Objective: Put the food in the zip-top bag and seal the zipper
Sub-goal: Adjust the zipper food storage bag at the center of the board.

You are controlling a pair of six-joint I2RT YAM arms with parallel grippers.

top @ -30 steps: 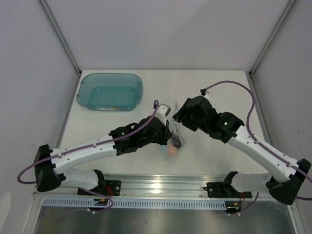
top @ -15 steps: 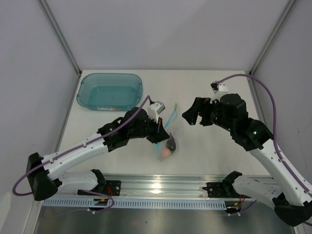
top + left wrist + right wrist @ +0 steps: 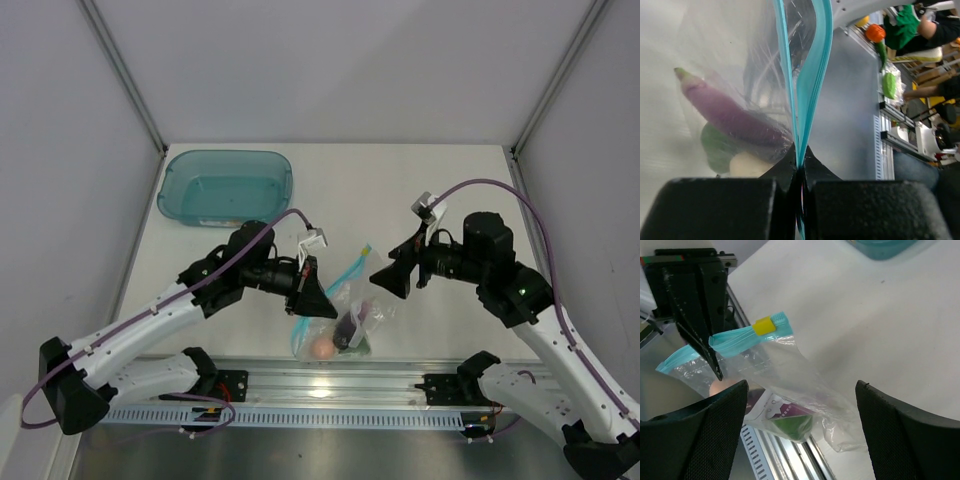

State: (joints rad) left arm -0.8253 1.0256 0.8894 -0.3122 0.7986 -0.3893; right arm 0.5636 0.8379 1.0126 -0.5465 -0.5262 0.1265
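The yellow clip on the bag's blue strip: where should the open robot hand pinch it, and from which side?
Probably best to pinch the yellow clip across its two sides, coming in from the right jaws' side. The left jaws hold the blue strip farther along, so the clip end sticks out free toward the open right jaws.

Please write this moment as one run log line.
left pincer: shut on zipper | right pincer: open, holds nothing | food: inside zip-top bag
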